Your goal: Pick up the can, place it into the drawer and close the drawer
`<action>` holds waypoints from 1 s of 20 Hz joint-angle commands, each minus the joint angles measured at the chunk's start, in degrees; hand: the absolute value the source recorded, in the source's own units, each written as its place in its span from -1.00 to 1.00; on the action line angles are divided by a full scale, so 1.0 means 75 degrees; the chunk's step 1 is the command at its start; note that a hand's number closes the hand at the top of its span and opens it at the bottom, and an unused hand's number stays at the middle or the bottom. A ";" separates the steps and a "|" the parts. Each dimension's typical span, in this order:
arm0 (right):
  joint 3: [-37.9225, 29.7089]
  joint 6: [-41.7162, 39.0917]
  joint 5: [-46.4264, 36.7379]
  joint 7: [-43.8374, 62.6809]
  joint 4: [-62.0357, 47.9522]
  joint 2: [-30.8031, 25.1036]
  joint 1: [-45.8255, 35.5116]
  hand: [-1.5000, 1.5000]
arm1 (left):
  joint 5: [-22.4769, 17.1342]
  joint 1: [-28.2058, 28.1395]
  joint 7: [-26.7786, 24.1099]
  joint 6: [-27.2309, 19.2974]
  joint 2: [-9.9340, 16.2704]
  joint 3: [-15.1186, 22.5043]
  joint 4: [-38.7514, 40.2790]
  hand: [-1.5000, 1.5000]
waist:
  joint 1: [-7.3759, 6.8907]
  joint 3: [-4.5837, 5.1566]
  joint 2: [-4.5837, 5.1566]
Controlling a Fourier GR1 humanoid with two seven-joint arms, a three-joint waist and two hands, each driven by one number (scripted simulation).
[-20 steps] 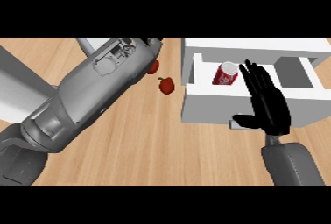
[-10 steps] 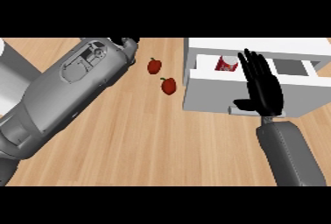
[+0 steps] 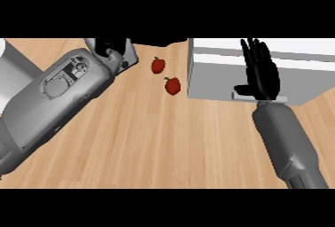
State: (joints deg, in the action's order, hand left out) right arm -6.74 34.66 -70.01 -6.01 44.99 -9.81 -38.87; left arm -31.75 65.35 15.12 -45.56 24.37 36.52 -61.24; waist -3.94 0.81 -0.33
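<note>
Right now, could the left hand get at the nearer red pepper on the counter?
Probably yes. The left hand is up by the counter's far edge, the nearer red pepper lies just right of its forearm, and only bare wood lies between them.

pale wood-grain counter [image 3: 163,142], matt white drawer [image 3: 216,75], glossy red peppers [image 3: 172,85].

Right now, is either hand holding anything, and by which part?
Nothing is held. The right hand lies flat and open against the drawer; the left hand grasps nothing visible.
</note>
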 commanded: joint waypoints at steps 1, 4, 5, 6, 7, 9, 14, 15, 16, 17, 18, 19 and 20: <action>-0.0410 0.0468 0.0183 -0.0092 -0.1287 0.0013 -0.0671 -1.00 | 0.0029 -0.0769 0.0008 0.0070 0.0403 0.0006 -0.0799 -1.00 | -0.0203 -0.0123 0.0142; -0.0542 0.1082 0.0085 -0.0103 -0.2001 0.0131 -0.1053 -1.00 | 0.0209 -0.0819 0.0216 -0.0080 0.0406 0.0099 -0.1224 -1.00 | -0.0122 -0.0128 0.0139; -0.0554 0.0724 -0.0017 0.0156 -0.2214 0.0072 -0.1695 -1.00 | 0.0118 -0.0841 0.0169 0.0060 0.0556 -0.0111 -0.1142 -1.00 | -0.0169 -0.0123 0.0170; -0.0713 0.0871 0.0148 -0.0170 -0.2429 -0.0176 -0.1706 -1.00 | 0.0188 -0.1086 0.0057 0.0141 0.0580 0.0011 -0.1302 -1.00 | -0.0189 -0.0127 0.0196; -0.0653 0.1039 0.0009 -0.0103 -0.2686 -0.0050 -0.1894 -1.00 | 0.0288 -0.1014 0.0193 0.0050 0.0589 -0.0059 -0.1153 -1.00 | -0.0029 -0.0125 0.0178; -0.0752 0.0866 -0.0002 -0.0006 -0.2932 -0.0257 -0.2402 -1.00 | 0.0234 -0.1130 0.0017 0.0192 0.0636 -0.0156 -0.1276 -1.00 | -0.0188 -0.0125 0.0240; -0.0887 0.1106 -0.0030 0.0115 -0.3567 -0.0194 -0.2803 -1.00 | 0.0260 -0.1552 0.0066 0.0239 0.0598 -0.0151 -0.1682 -1.00 | -0.0215 -0.0127 0.0265; -0.0939 0.0971 0.0061 -0.0073 -0.3653 -0.0276 -0.2953 -1.00 | 0.0424 -0.1546 0.0007 0.0149 0.0681 -0.0179 -0.1558 -1.00 | -0.0141 -0.0127 0.0254; -0.0983 0.0805 0.0045 0.0014 -0.3701 -0.0477 -0.3178 -1.00 | 0.0429 -0.1835 -0.0211 0.0253 0.0649 -0.0101 -0.1678 -1.00 | -0.0215 -0.0123 0.0280; -0.0981 0.1262 -0.0006 0.0089 -0.3802 -0.0241 -0.2915 -1.00 | 0.0338 -0.1785 -0.0082 0.0345 0.0748 -0.0191 -0.1783 -1.00 | -0.0296 -0.0128 0.0310; -0.1000 0.1138 0.0009 0.0054 -0.3867 -0.0300 -0.3136 -1.00 | 0.0368 -0.1712 -0.0178 0.0417 0.0734 -0.0299 -0.1683 -1.00 | -0.0193 -0.0126 0.0301; -0.1033 0.0866 0.0033 0.0202 -0.3864 -0.0337 -0.3458 -1.00 | 0.0480 -0.1908 -0.0181 0.0342 0.0814 -0.0154 -0.1808 -1.00 | -0.0288 -0.0124 0.0285; -0.1102 0.1034 0.0078 0.0123 -0.3958 -0.0374 -0.3329 -1.00 | 0.0506 -0.1922 -0.0201 0.0304 0.0727 -0.0155 -0.1876 -1.00 | -0.0260 -0.0128 0.0299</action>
State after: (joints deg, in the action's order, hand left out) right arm -13.33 41.50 -70.53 -5.63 17.59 -12.60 -59.53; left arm -28.70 52.42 14.15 -43.55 29.54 35.35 -73.90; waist -4.64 0.10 1.19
